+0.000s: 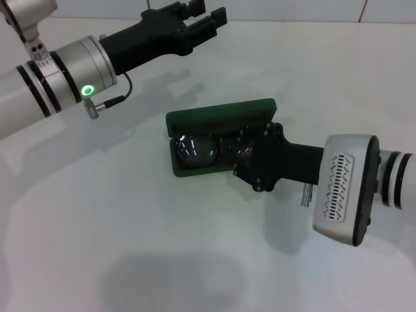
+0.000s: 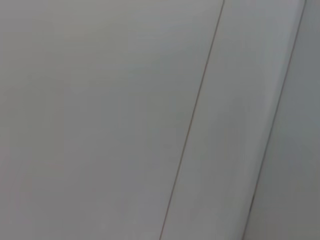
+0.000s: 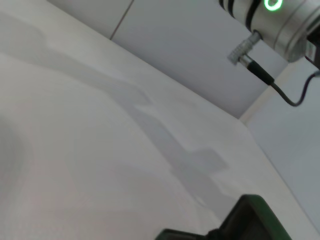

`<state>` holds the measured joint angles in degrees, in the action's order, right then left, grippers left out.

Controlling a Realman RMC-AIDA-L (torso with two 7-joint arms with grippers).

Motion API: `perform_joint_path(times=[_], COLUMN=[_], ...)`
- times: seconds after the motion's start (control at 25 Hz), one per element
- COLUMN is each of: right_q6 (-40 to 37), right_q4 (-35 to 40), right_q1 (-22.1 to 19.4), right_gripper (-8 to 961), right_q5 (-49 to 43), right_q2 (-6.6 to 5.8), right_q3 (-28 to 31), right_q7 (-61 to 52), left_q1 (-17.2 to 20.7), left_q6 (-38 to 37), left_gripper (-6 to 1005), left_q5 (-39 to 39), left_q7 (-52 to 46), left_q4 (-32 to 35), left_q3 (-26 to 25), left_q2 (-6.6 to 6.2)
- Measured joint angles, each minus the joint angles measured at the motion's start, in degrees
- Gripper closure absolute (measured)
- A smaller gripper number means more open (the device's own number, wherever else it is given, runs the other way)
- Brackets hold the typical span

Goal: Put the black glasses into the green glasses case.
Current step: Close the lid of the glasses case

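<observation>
The right tool (image 1: 237, 155), grip unclear, sits over the open green case (image 1: 221, 117) where the black glasses (image 1: 198, 149) lie lengthwise; left tool (image 1: 201, 23), released, hangs well apart.

Right gripper (image 1: 244, 156) fills right half of open green glasses case (image 1: 221, 116); raised lid blocks far side, near & left approaches free

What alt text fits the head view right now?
The right gripper reaches into the open green glasses case on the white table, where the black glasses lie. The left gripper hangs raised beyond it.
</observation>
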<state>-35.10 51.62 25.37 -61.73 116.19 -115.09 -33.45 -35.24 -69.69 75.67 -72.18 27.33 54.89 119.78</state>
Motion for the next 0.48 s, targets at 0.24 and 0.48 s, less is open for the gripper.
perform_joint_path(times=[0.24, 0.48], right_q6=[-6.98, -31.41], right_q4=[-0.54, -6.48], right_q1=[-0.13, 0.34], right_gripper=[679, 663], right_q5=[0.17, -3.79], right_q2=[-0.45, -3.23], right_q3=[2.42, 16.87], right_q7=[-5.89, -20.36], left_q1=[-0.34, -4.59], left_q6=[1.27, 9.27], left_gripper=[452, 451], left_q5=[0.60, 12.46], left_q7=[-0.52, -10.87], left_q4=[-0.16, 0.11], left_q3=[0.54, 0.82], left_q2=[0.00, -0.69])
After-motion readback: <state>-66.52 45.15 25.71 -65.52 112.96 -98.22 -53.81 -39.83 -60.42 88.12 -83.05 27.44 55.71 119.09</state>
